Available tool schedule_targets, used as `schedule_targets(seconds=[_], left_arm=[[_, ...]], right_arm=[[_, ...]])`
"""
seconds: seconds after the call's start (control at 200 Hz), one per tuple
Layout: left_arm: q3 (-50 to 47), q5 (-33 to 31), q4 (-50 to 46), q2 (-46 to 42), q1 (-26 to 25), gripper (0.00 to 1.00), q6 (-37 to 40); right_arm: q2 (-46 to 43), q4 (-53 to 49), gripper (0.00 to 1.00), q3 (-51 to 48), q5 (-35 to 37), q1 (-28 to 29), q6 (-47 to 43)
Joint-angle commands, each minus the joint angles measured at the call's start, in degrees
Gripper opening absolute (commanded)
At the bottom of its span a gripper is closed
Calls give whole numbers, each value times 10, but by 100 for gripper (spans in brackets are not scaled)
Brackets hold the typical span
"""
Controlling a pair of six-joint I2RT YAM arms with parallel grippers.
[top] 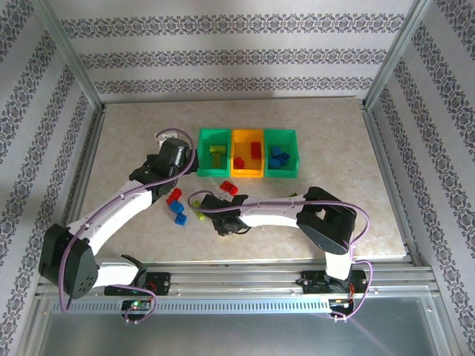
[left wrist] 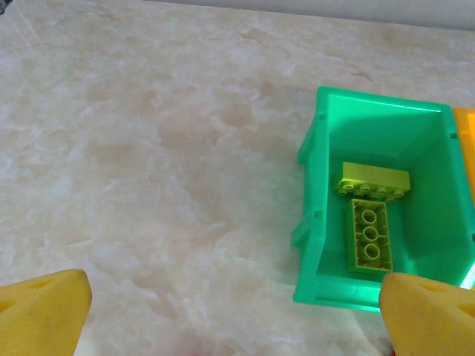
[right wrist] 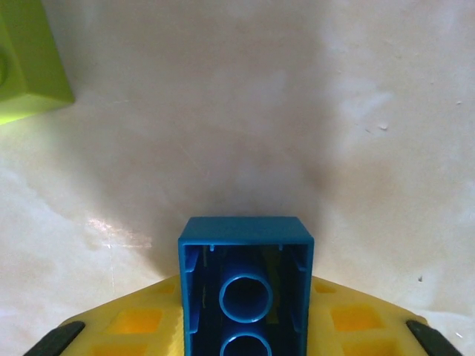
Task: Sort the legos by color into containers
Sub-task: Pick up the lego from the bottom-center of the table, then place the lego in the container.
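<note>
Our right fingers are pinching a blue brick from both sides. Its hollow underside is facing the wrist camera, and we cannot tell whether it is resting on the tabletop or just off it. A loose yellow-green brick is lying near it, apart from the grip. Our left fingers are standing spread wide, holding nothing, near the left green bin, where two yellow-green pieces are lying.

From above, the orange bin is carrying red pieces and the right green bin is carrying blue ones — so we are judging that this brick belongs there. To do the step well, we are wanting a firm, centred hold before lifting. We are also wanting a straight rise that is not nudging the neighbouring brick, and a path clearing the bin rims and the left arm. The release should be coming low inside the bin — not from high up, where the brick could be bouncing out.
</note>
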Motion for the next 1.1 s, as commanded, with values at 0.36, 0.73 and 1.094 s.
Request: schedule_targets(seconds=[0.36,0.73,1.094], left_arm=[[-44,4,8,-20,11,100,-27],[-57,18,-2,-33,11,100,-41],[-78,58,7,-44,11,100,-61]], right_arm=[[-154,-40,22,-33,134,-110,-53],[-188,3,22,1,123,-261,-99],[-94,12,21,99,39,-372,-158]])
